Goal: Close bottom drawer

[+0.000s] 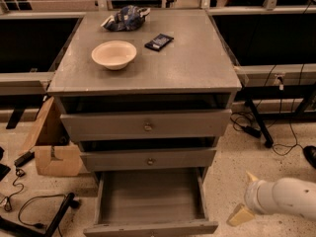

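The grey cabinet (pixel 148 73) has three drawers. The bottom drawer (pixel 150 201) is pulled far out toward me, showing its plain grey inside with nothing in it; its slim front panel (pixel 148 228) lies at the picture's lower edge. The top drawer (pixel 146 125) and the middle drawer (pixel 148 159) stand slightly out. My gripper (pixel 246 196), on a white arm, hangs low to the right of the open drawer's front right corner, apart from it. Its two tan fingers (pixel 240 215) stand apart and hold nothing.
On the cabinet top are a cream bowl (pixel 114 54), a dark flat packet (pixel 159 41) and a crumpled blue bag (pixel 124 18). A cardboard box (pixel 52 147) and cables (pixel 34 206) lie on the floor at left. More cables (pixel 276 132) and table legs are at right.
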Robot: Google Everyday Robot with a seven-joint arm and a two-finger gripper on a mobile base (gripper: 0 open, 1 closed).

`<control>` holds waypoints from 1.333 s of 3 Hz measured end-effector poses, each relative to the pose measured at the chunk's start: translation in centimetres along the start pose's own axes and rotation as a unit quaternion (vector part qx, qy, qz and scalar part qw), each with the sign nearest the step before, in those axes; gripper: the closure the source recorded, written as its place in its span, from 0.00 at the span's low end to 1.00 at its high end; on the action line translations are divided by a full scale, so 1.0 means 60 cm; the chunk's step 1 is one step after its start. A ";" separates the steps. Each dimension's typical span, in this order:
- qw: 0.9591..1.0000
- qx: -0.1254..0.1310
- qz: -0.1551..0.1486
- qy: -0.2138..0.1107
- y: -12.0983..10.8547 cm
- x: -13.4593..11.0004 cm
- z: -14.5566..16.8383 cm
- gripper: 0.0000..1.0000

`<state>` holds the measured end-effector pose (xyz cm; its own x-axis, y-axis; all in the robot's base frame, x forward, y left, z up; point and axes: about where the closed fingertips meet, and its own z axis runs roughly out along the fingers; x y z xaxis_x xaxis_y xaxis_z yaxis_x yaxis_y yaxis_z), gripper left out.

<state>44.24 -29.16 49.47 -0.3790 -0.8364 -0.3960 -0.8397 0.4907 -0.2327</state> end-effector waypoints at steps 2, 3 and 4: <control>0.999 -0.036 0.008 -0.034 0.042 0.031 0.153 0.00; 0.998 -0.042 0.009 -0.034 0.048 0.031 0.159 0.00; 0.998 -0.052 0.010 -0.034 0.042 0.040 0.201 0.00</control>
<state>45.89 -26.97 37.20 -0.3717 -0.8065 -0.4597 -0.8693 0.4762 -0.1326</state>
